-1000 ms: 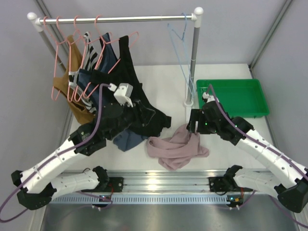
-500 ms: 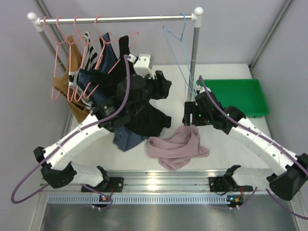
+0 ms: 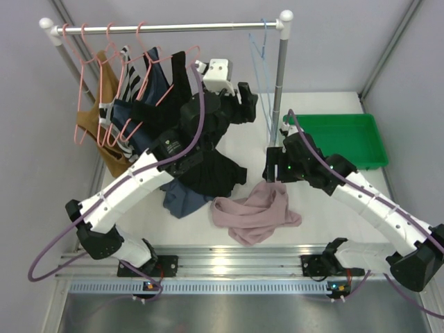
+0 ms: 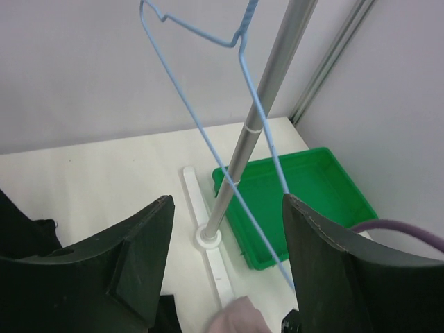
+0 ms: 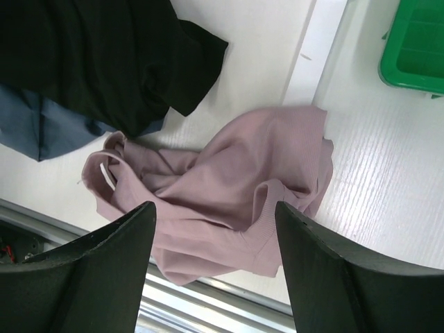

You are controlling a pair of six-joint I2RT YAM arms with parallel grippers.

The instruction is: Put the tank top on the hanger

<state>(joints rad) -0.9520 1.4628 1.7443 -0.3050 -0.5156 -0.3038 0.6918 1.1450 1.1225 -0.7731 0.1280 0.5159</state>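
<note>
Hanging hanger (image 4: 240,46) stands ahead of spread left jaws.

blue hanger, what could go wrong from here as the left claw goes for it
The hanger is thin wire hanging loose beside the rack's upright pole; the open left claw might knock it swinging or close on the pole instead. The tank top lies crumpled, so the open right claw above it could grab a bunch of fabric rather than a strap, or snag the black top beside it.
</note>
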